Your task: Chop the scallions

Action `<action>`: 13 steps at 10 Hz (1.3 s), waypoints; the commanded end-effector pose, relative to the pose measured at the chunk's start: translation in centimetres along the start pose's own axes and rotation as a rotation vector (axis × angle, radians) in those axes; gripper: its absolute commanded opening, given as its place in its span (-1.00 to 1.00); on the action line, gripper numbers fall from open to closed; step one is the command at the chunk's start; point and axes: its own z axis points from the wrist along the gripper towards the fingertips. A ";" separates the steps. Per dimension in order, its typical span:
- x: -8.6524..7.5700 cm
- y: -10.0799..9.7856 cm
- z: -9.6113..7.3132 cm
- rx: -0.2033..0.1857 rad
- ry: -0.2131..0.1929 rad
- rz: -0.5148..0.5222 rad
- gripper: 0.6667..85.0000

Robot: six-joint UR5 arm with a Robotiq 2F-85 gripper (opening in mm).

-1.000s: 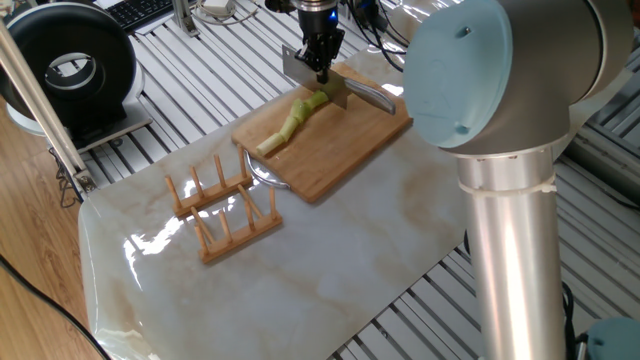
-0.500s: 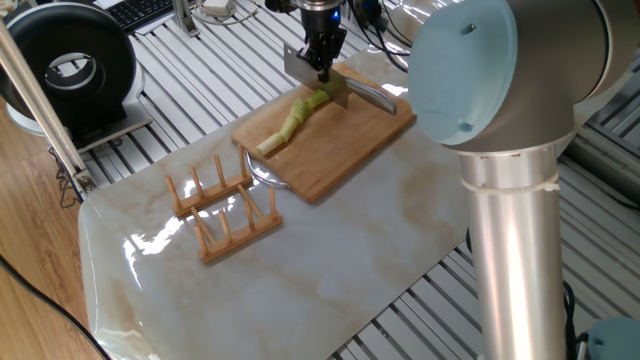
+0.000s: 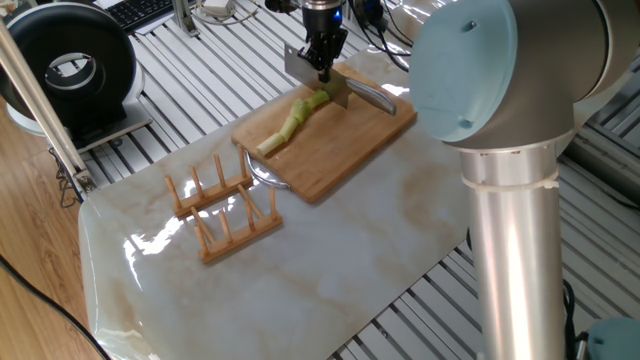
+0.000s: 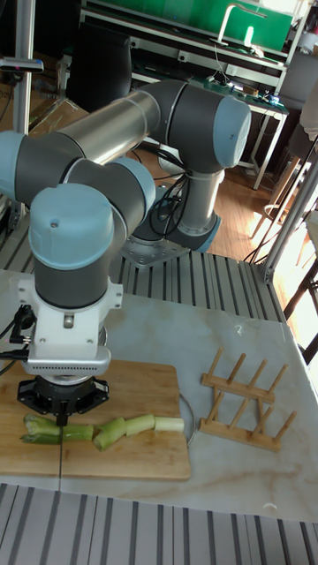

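Landmark: the cutting board (image 3: 330,140). Its near half is bare and open to approach from above. The scallions (image 3: 292,124) lie along its far half, with the gripper (image 3: 322,70) and knife blade (image 3: 316,79) planted over their green end. A wooden rack (image 3: 222,209) stands just beside the board's near-left corner. The marble slab (image 3: 330,260) in front of the board is open.

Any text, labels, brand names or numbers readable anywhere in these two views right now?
None can be read.
Keyboard at the top edge of the fixed view: key legends too small and blurred.
Robot arm, gripper, cutting board, wooden rack: no print visible.
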 end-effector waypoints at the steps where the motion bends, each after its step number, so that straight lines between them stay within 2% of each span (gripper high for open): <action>1: -0.5 0.4 0.1 -0.055 -0.039 -0.027 -0.98; 2: -0.2 0.2 0.3 -0.064 -0.042 -0.034 -0.98; 4: 0.2 0.1 -0.1 -0.056 -0.027 -0.037 -0.98; 6: 0.3 0.3 -0.6 -0.038 -0.007 -0.028 -0.98; 8: 0.3 0.1 -0.4 -0.018 -0.003 -0.029 -0.98; 9: 0.3 -0.5 -0.4 0.029 0.008 -0.026 -0.98; 13: 0.6 0.1 -1.2 0.045 0.028 -0.007 -0.98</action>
